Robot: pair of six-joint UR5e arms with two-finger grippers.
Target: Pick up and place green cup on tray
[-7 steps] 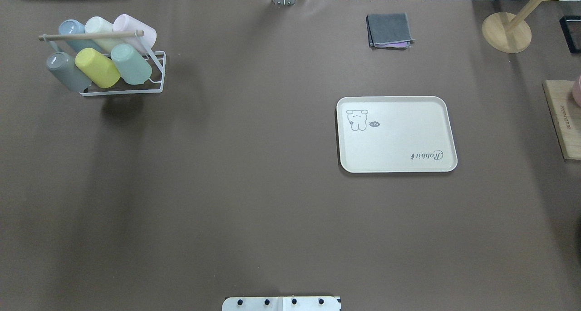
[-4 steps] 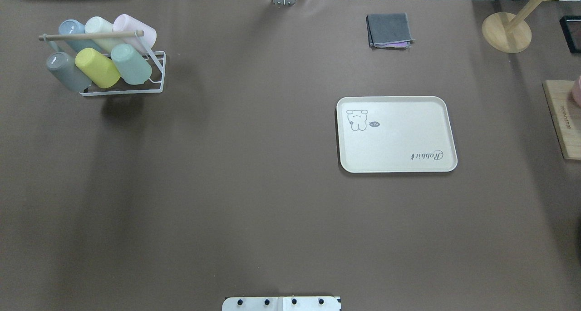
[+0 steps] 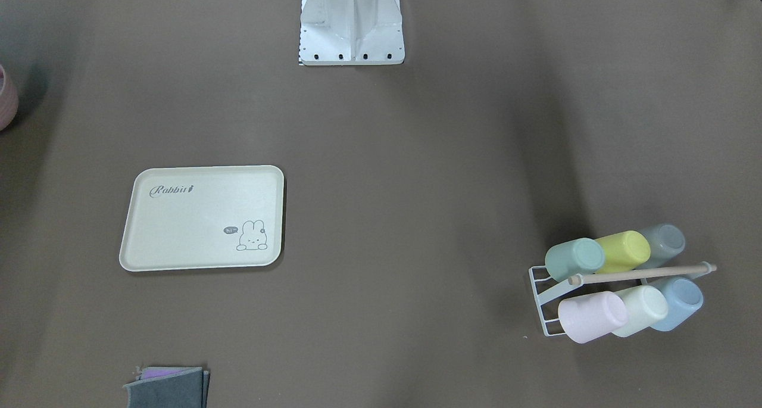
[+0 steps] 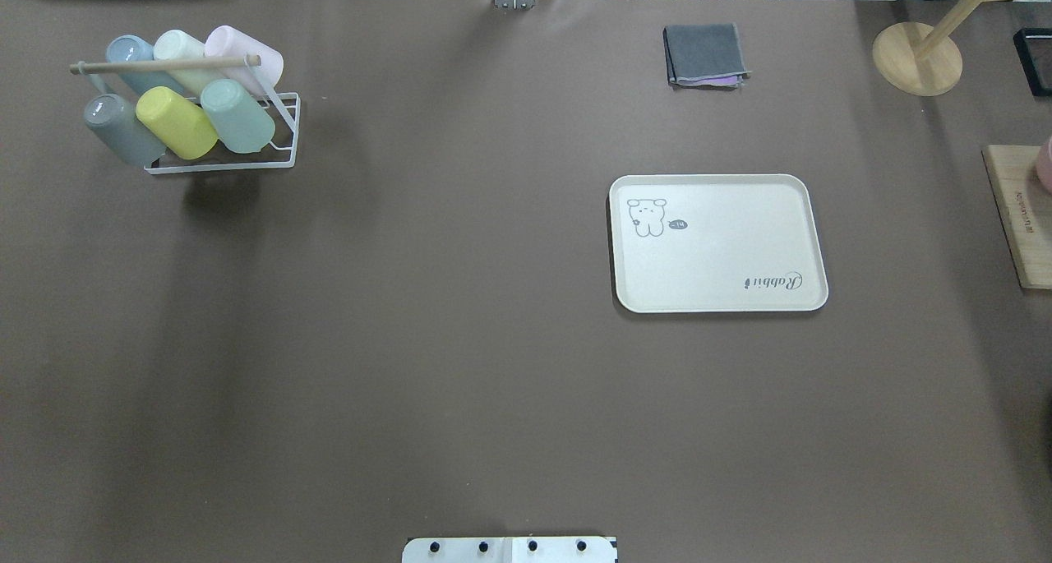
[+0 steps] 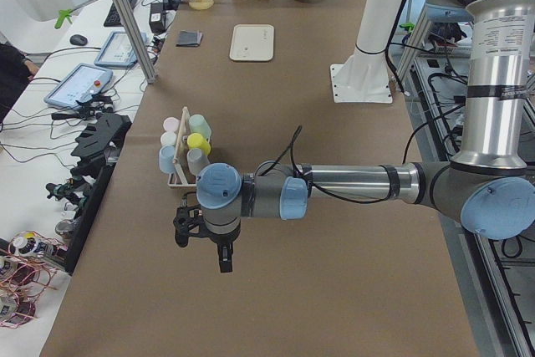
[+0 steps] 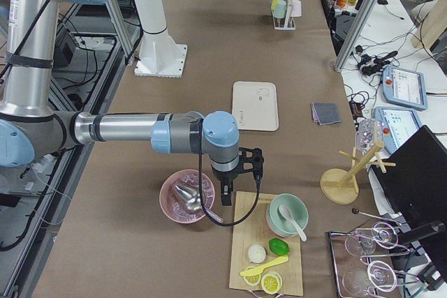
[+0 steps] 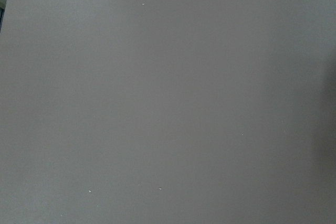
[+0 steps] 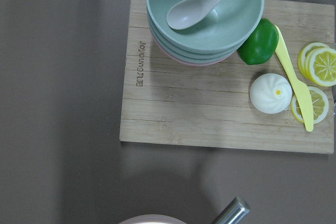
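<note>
The green cup [image 4: 238,117] lies tilted in a white wire rack [image 4: 279,140] at the table's far left, next to a yellow cup [image 4: 176,122]. It also shows in the front-facing view [image 3: 574,259]. The cream tray [image 4: 723,255] with "Rabbit" lettering lies flat and bare right of centre, and shows in the front-facing view [image 3: 190,223]. My left gripper [image 5: 202,244] hangs over bare table short of the rack, seen only in the exterior left view. My right gripper [image 6: 241,181] hangs by a cutting board, seen only in the exterior right view. I cannot tell whether either is open or shut.
The rack also holds grey, blue, cream and pink cups under a wooden bar [image 4: 164,65]. A folded grey cloth [image 4: 705,55] lies at the back. A wooden stand [image 4: 916,57] and a cutting board [image 8: 220,103] with stacked bowls [image 8: 205,19] are at the right end, by a pink bowl [image 6: 187,197].
</note>
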